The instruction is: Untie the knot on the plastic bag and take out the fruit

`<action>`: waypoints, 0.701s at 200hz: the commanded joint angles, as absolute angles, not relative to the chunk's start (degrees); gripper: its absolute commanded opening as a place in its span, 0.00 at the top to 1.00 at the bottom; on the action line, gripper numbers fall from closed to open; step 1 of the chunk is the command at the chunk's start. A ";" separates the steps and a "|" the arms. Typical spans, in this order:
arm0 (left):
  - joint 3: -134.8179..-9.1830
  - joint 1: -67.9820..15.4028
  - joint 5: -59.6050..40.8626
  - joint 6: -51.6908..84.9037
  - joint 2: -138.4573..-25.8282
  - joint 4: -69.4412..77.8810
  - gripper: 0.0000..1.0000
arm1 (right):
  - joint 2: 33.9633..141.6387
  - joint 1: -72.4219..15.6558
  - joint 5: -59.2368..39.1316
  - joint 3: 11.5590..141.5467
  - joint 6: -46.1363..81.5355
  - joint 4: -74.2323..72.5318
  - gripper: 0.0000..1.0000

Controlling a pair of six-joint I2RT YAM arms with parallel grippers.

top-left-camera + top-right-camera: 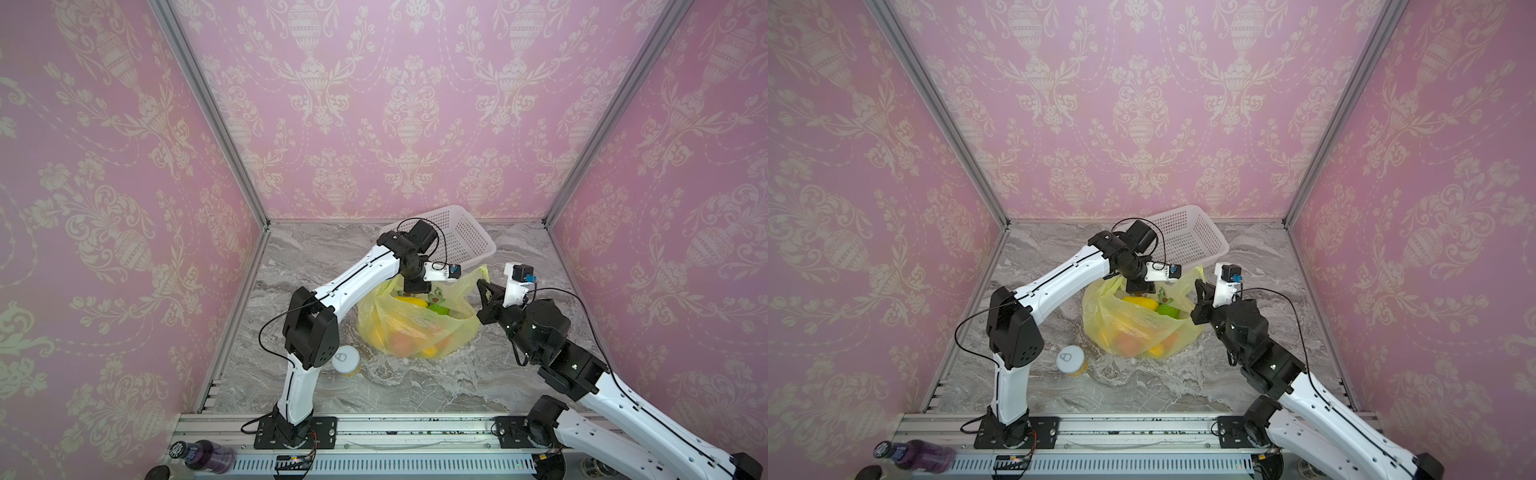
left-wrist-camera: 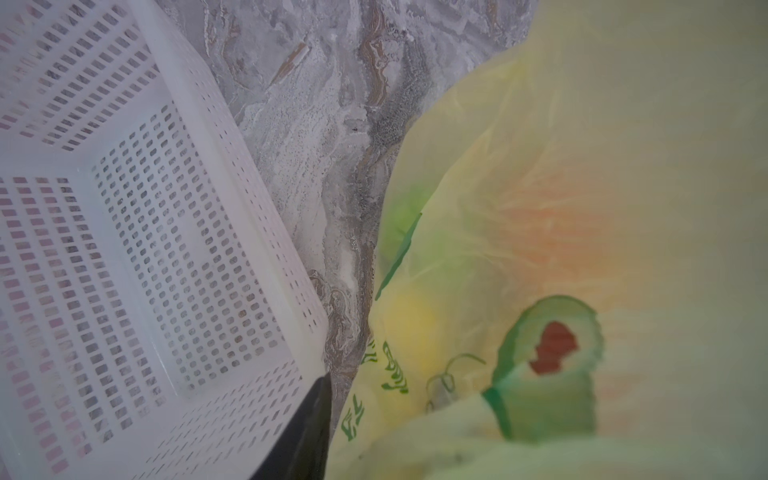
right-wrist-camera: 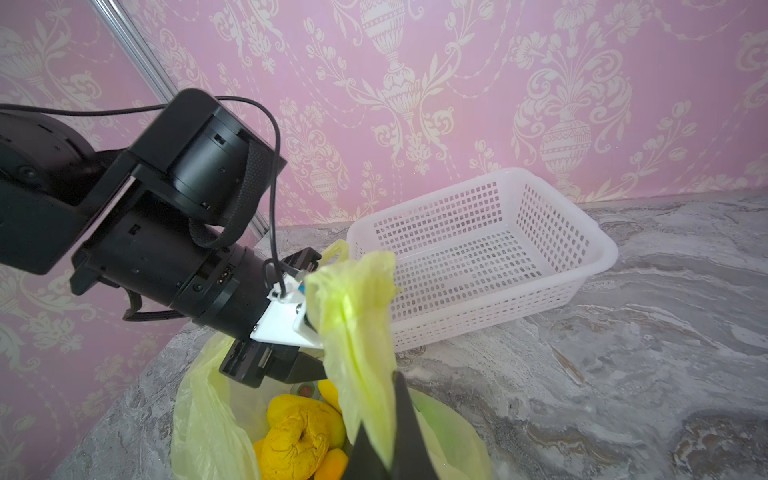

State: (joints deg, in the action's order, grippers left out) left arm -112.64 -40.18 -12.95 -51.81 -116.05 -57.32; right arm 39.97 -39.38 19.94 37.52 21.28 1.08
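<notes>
— Where is the plastic bag [image 1: 376, 320]?

— In the middle of the bench [image 1: 415, 386], mouth open upward. It sits close to the white basket [image 1: 469, 239], with a strip of bench between them. A can [image 1: 345, 360] stands near it, by my left arm.

— Your right tool [image 1: 482, 287]?

— Pressed together on a strip of the bag's rim, holding that side lifted. In the right wrist view the yellow-green film runs between my fingers [image 3: 411, 436].

— And the left tool [image 1: 417, 292]?

— It points down into the bag's mouth, over the fruit [image 3: 296, 440]. The film hides one finger, but the tool is partly open.

— Which fruit shows?

— Yellow, green and orange pieces, all inside the bag.
</notes>
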 commanded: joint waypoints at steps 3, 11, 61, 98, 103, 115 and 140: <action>-116.93 -39.84 -12.95 -51.08 -117.18 -61.15 1.00 | 39.05 -39.03 19.45 36.74 22.41 0.16 1.00; -117.33 -39.88 -12.61 -50.83 -117.24 -61.20 1.00 | 39.02 -39.00 19.35 36.81 22.48 0.14 1.00; -118.79 -38.75 -7.92 -48.60 -116.42 -58.84 1.00 | 40.90 -38.94 16.98 37.27 22.45 -0.73 1.00; -121.65 -36.92 -6.44 -47.30 -115.37 -57.72 1.00 | 43.77 -38.96 14.41 38.06 22.67 -2.89 1.00; -122.29 -36.79 -6.07 -47.21 -115.33 -57.77 1.00 | 44.27 -38.98 14.11 38.25 22.68 -3.18 1.00; -124.19 -36.28 -4.93 -47.11 -115.22 -58.35 1.00 | 45.45 -39.00 13.35 38.88 22.68 -4.30 1.00; -130.60 -34.54 -2.25 -46.47 -115.79 -61.37 1.00 | 48.88 -39.03 11.17 40.70 22.74 -6.83 1.00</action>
State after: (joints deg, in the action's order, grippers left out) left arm -124.20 -36.14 -5.93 -48.51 -116.05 -58.70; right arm 46.48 -39.38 14.20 37.80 21.34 -2.85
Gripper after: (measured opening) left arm 0.041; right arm 0.052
